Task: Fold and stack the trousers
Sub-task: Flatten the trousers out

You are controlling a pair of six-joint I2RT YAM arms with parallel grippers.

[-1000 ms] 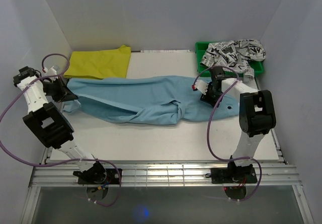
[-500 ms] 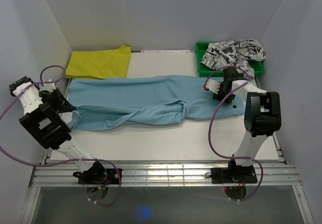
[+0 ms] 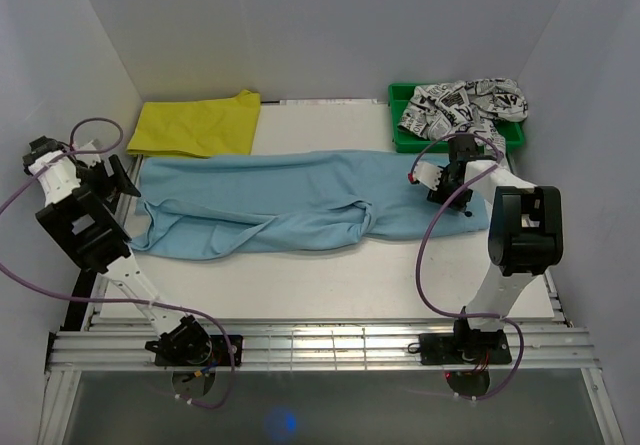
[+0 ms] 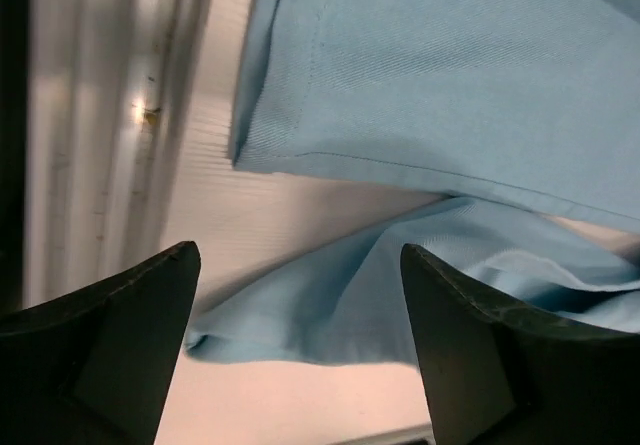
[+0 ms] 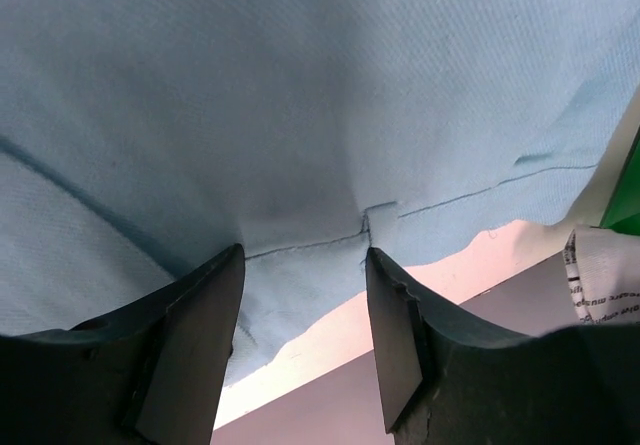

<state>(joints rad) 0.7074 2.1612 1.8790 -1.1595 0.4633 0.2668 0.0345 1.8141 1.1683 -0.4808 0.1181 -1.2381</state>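
The trousers (image 3: 290, 200) are lying opened out lengthwise on the table (image 3: 330, 275). Their waist end is sitting just in front of the green bin (image 3: 403, 125), and their legs are running leftward, well away from it. This long, flat lay is probably what a first fold calls for, since both ends are exposed to an arm. The right gripper (image 3: 447, 177) is hovering just in front of the bin, over the waistband. Its fingers (image 5: 190, 345) are standing moderately apart with a seam showing in the gap and no cloth pinched between them. The left gripper (image 3: 122, 177) is hanging at the end farthest from the bin, above the leg hems, with its fingers (image 4: 130, 335) spread wide and nothing held. One leg is bunching and twisting along the side of the garment away from the bin (the wrist view is showing a hem folded over bare table there). That twist is likely to need smoothing before any crease goes in. A printed garment (image 3: 465, 100) is spilling over the bin's rim, apparently waiting its turn. A yellow garment (image 3: 195, 125) is lying flat far to the left of the bin, in the same far row, seemingly the place where the stack is forming.
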